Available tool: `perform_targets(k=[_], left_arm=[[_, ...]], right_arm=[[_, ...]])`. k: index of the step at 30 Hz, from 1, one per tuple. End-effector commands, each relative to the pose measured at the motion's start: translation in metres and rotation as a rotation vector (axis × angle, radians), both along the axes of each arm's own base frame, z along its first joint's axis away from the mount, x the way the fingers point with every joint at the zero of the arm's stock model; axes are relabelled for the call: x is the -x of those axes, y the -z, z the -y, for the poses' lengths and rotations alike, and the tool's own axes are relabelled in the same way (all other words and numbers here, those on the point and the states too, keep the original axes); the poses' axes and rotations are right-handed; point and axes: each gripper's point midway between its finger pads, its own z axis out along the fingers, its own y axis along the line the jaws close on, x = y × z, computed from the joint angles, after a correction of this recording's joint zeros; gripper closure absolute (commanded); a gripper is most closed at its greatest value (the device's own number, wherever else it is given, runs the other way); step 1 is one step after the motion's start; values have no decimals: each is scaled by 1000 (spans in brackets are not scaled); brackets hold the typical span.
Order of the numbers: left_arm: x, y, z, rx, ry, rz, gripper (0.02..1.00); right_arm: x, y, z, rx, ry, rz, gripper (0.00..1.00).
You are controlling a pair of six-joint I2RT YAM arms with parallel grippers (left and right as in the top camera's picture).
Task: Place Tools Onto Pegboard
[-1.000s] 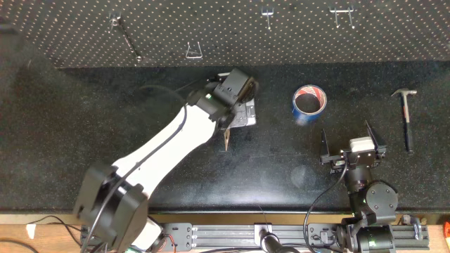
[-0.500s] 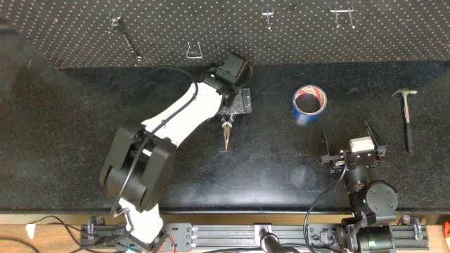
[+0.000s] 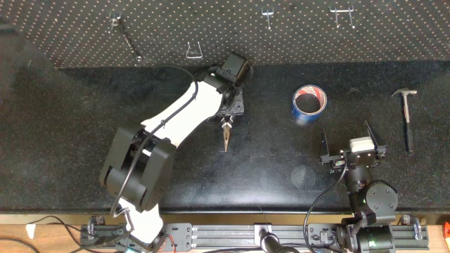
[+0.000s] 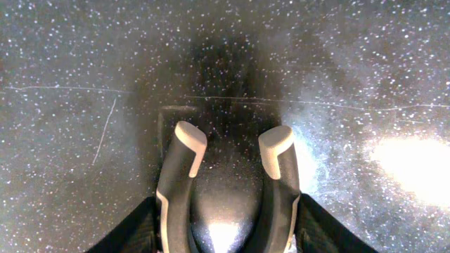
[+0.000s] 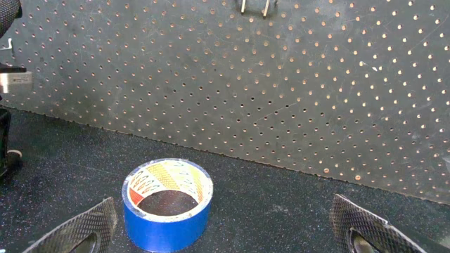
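The pliers [image 3: 226, 135] lie on the black table with the nose pointing toward the arm bases. My left gripper [image 3: 230, 105] is down over their handles. In the left wrist view, the grey handles of the pliers [image 4: 184, 161] sit between the dark fingers of the left gripper [image 4: 226, 207], which press on both sides. The pegboard [image 3: 211, 28] stands along the far edge, with a wrench [image 3: 128, 39] hanging on it. My right gripper [image 3: 349, 140] rests open near its base, facing a blue tape roll [image 5: 167, 204] and the pegboard [image 5: 281, 91].
The blue tape roll [image 3: 309, 102] stands right of centre. A hammer [image 3: 406, 116] lies at the far right. Bare hooks [image 3: 194, 50] [image 3: 267, 14] [image 3: 342, 14] stick out of the pegboard.
The left arm swung round and lowered onto the pliers' handles, and its fingers drew in around them. The right arm has not moved.
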Motion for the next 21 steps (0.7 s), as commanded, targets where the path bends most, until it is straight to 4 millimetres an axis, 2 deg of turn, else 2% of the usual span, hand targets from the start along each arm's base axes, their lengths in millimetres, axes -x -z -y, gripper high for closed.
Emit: perform_targets(k=[1,3,4,5,7,9,11,13,14,15,16,18,19,20,21], left_arm=[[2,9,-10,-59,3,-16,375],[4,14,-11,-65,4,-30,402],[4,14,-11,-67,4,-31,529],[4,14,-11,-66,4,-32,579],[5,14,-12,-68,4,-33,750],[5,14,-12,-68,4,-33,776],[5,14,-12,-68,4,-34,890],[6,14,-10,-59,5,-39,921],[7,14,-11,-61,6,-43,991],[4,8,-10,-57,5,-26,991],[2,-4,-12,-59,2,6,993],[0,-51,-26,-85,-16,106,993],[9,-86,-38,-97,-28,164,991],[23,-100,-47,-80,-31,193,991],[34,-105,-54,-71,-36,219,991]], right_arm=[[0,2,1,-11,4,-3,12],[0,2,1,-11,4,-3,12],[0,2,1,-11,4,-3,12],[0,2,1,-11,4,-3,12],[0,2,1,-11,4,-3,14],[0,2,1,-11,4,-3,12],[0,2,1,-11,4,-3,12],[0,2,1,-11,4,-3,12],[0,2,1,-11,4,-3,12],[0,2,1,-11,4,-3,12],[0,2,1,-11,4,-3,12],[0,2,1,-11,4,-3,12],[0,2,1,-11,4,-3,12],[0,2,1,-11,4,-3,12],[0,2,1,-11,4,-3,12]])
